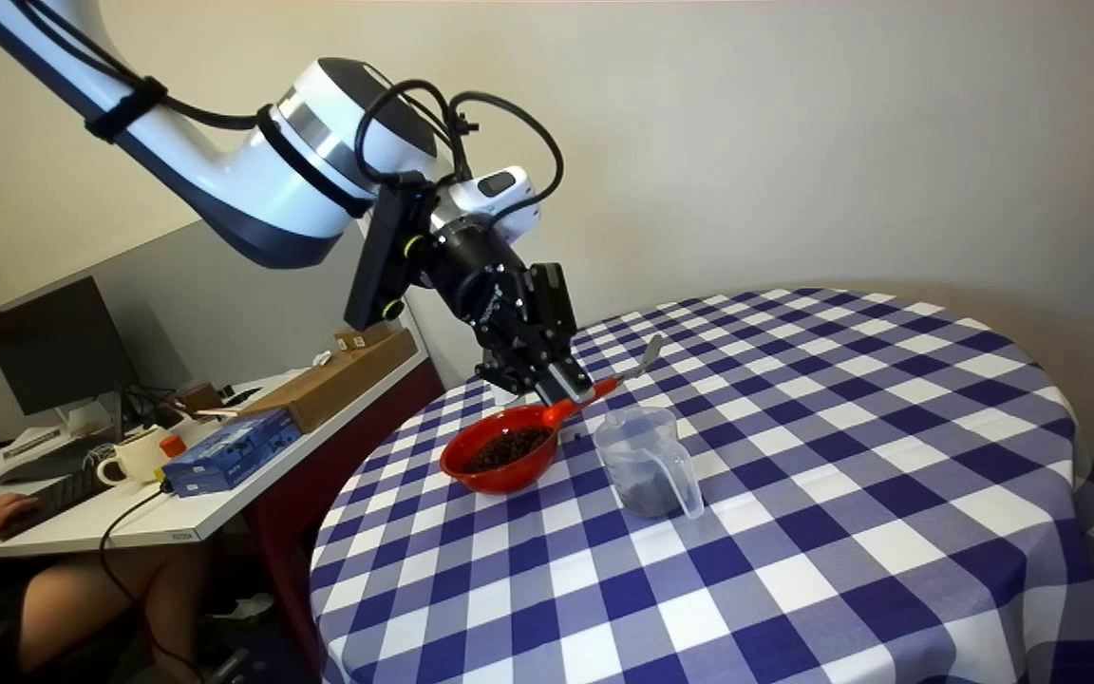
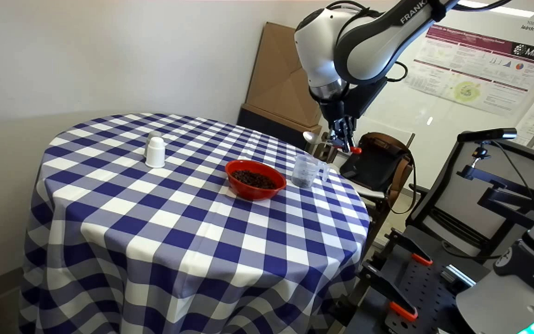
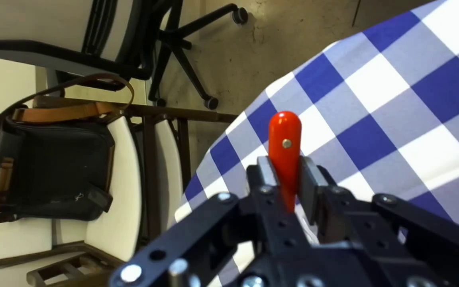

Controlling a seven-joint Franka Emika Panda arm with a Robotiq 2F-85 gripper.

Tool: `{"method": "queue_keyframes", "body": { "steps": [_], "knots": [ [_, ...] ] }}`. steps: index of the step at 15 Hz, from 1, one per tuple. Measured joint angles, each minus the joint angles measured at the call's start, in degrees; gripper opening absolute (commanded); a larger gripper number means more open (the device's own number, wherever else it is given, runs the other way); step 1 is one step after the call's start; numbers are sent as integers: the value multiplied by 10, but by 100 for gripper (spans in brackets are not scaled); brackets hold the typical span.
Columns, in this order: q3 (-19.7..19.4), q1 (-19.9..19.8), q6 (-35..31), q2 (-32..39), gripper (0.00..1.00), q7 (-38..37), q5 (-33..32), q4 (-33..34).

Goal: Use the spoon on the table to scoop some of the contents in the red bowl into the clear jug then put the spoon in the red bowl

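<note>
Above the worktop [image 2: 123,213], the hand [image 3: 287,174] is gripping the red-handled spoon [image 3: 285,137]. Only the exterior views are showing the red bowl [image 2: 255,194] and clear jug [image 2: 303,170]; the wrist view is catching the edge. Open checked cloth [image 2: 197,160] is separating bowl from white shaker [image 2: 155,154].

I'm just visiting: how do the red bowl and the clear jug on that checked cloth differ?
Look: the red bowl is opaque; the clear jug is colourless and see-through.
Shape: the red bowl is wide and shallow; the clear jug is narrower and taller, with a handle.
Contents: the red bowl holds dark bits; the clear jug looks greyish low down, cause unclear.
Both stand upright and open-topped on the table.
</note>
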State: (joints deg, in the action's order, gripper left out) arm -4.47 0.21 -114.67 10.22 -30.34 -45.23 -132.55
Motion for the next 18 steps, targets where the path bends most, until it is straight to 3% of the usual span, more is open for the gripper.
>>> {"method": "queue_keyframes", "body": {
  "steps": [4, 9, 14, 18],
  "knots": [
    [26, 3, -66, -16, 11, 12, 52, -2],
    [62, 22, -119, -22, 10, 87, 152, -6],
    [78, 31, -127, -8, 10, 194, 254, -9],
    [77, 29, -125, 11, 10, 238, 299, -8]
  ]
}}
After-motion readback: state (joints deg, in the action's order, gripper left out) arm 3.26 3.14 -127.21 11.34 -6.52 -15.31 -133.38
